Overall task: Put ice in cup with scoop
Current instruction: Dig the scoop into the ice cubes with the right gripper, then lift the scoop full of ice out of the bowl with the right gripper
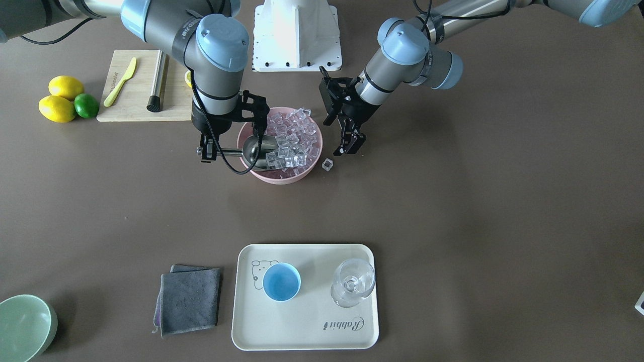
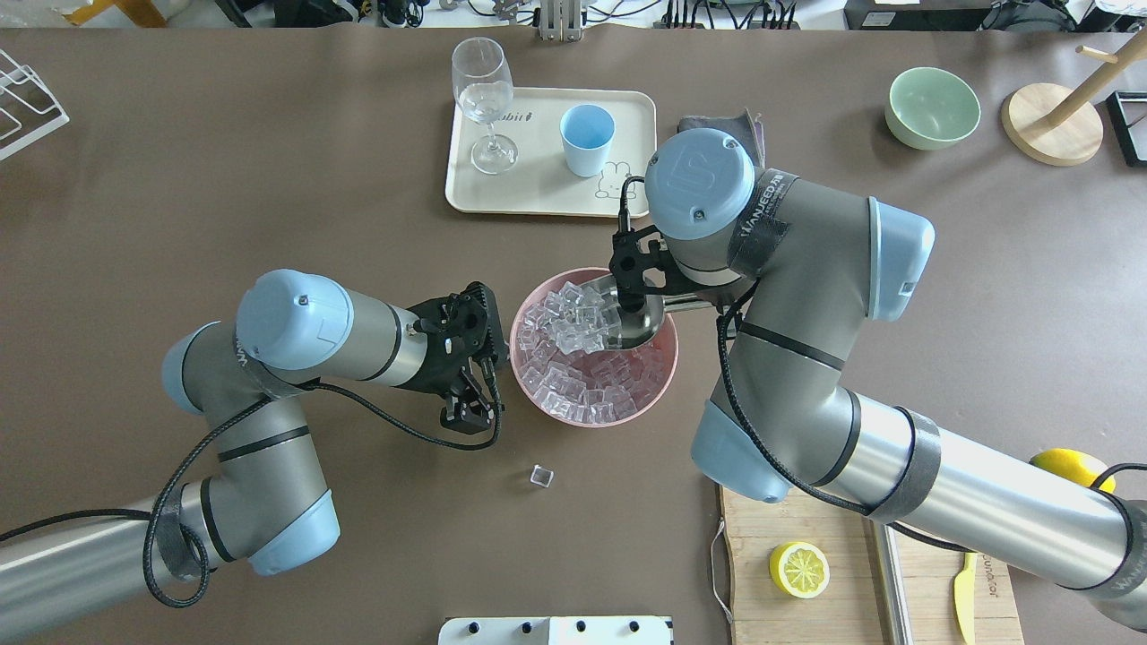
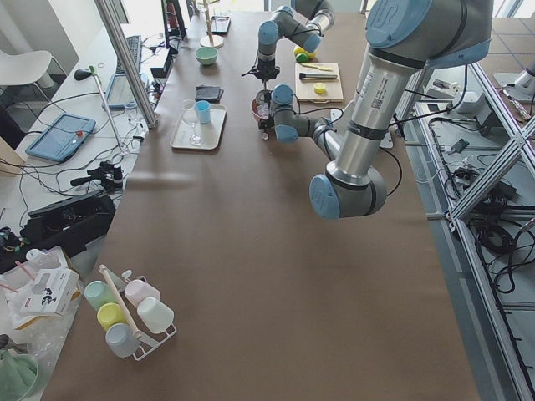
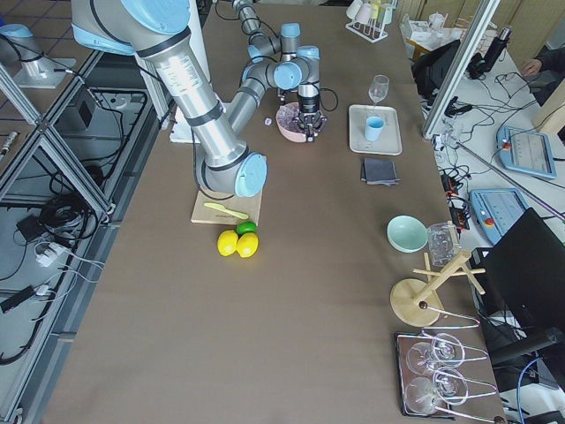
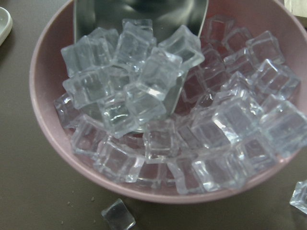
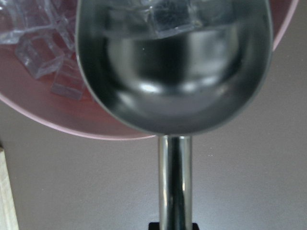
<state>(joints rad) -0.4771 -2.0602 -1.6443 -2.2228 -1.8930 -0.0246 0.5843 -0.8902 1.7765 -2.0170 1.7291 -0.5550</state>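
Right gripper [image 1: 207, 151] pinches the scoop [image 1: 257, 151] by its rod handle. The right wrist view shows that grip only at its lower edge. The left wrist view shows ice [image 5: 144, 81] heaped in the trough, inside the pink bowl [image 5: 43, 124]. Left gripper [image 1: 350, 147]: empty, just beside the bowl, jaws unclear. Cup [image 1: 282, 282] — well apart from both.

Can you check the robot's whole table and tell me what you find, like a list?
Surface: brown table, two loose ice cubes beside the pink bowl.
Job's things: ice piled in the bowl; scoop dug into it; cup empty on tray.
Clutter: wine glass, grey cloth, green bowl, lemons, lime, cutting board.
Grippers: right gripper holds the scoop handle; left gripper empty beside bowl, jaws unclear.
Cables: black cable loops by the right wrist.
Surroundings: mug rack at table's end; tablet on side desk.
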